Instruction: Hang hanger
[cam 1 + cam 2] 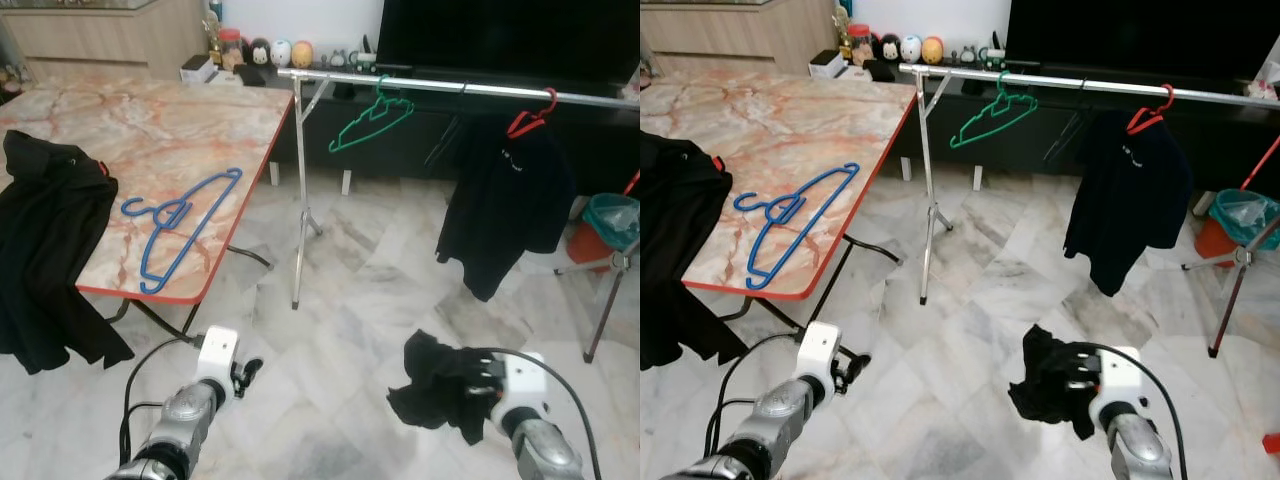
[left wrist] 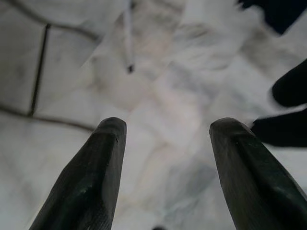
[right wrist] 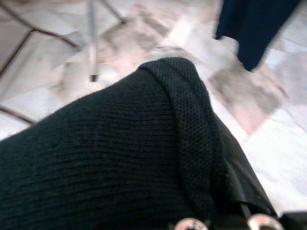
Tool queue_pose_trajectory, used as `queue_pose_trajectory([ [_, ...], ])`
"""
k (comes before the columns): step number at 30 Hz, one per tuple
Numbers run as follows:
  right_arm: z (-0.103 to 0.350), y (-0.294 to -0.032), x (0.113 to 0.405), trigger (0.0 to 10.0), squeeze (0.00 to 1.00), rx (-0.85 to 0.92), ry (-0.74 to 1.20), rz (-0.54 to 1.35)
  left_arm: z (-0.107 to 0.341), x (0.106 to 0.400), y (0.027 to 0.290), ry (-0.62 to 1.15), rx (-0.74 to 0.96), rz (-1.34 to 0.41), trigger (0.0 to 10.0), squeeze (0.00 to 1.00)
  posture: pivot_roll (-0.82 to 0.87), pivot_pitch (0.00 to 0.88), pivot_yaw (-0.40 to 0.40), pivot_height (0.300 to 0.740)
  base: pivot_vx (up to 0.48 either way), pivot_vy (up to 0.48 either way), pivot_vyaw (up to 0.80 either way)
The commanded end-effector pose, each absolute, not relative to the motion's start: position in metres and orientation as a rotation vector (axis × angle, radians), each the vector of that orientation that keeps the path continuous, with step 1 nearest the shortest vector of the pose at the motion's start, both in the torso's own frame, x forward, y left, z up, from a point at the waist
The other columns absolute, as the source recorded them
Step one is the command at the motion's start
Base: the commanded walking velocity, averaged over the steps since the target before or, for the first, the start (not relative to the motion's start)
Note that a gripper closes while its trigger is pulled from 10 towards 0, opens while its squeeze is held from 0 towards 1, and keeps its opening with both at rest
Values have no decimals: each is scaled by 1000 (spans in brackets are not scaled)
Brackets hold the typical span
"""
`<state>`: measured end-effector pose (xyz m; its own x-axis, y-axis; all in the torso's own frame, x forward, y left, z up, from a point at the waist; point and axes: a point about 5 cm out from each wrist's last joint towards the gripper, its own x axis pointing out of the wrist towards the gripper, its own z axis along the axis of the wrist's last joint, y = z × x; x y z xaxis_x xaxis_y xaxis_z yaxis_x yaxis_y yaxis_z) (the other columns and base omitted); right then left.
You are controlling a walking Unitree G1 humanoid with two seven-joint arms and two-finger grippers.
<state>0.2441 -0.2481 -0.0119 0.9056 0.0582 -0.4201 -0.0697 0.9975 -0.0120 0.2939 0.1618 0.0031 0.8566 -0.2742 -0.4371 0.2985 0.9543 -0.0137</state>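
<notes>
A blue hanger [image 1: 185,225] lies flat on the marble table [image 1: 150,120], near its front edge. A green hanger [image 1: 370,122] hangs bare on the silver rail [image 1: 440,87]. Further right on the rail, a red hanger [image 1: 532,118] carries a black shirt [image 1: 505,200]. My right gripper [image 1: 472,388] is high over the floor, shut on a bunched black garment [image 1: 435,385] that covers its fingers in the right wrist view [image 3: 120,163]. My left gripper [image 1: 245,372] is open and holds nothing, high over the floor in front of the table's front edge. Its fingertips [image 2: 108,132] stand wide apart.
Another black garment [image 1: 45,250] drapes over the table's left front corner. The rack's upright leg [image 1: 298,200] stands just right of the table. A second stand and a teal bin [image 1: 612,218] are at the far right. A dark TV [image 1: 500,35] and small figurines sit behind the rail.
</notes>
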Motion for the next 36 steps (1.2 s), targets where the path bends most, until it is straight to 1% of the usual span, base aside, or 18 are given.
queue_pose_trajectory([
  [1,1,-251,253,10000,0,-41,371,89,8,297,156,422,72,-354,10000,0,17,0,-5,740,0,0,0],
  [3,4,-252,255,10000,0,-46,351,74,8,297,157,414,89,-344,10000,0,14,0,-1,740,0,0,0],
  [7,7,-253,258,10000,0,-22,326,14,-1,291,168,466,126,-265,10000,0,-3,0,17,740,0,0,0],
  [12,8,-251,257,10000,0,26,298,-9,-3,288,168,478,96,-278,10000,0,1,0,22,740,0,-304,0],
  [23,7,-255,258,10000,0,29,294,-116,2,292,176,465,121,-258,10000,0,9,0,35,740,0,-308,0],
  [36,5,-251,254,10000,0,29,284,-108,2,293,178,467,119,-251,10000,0,5,0,29,740,0,-308,0],
])
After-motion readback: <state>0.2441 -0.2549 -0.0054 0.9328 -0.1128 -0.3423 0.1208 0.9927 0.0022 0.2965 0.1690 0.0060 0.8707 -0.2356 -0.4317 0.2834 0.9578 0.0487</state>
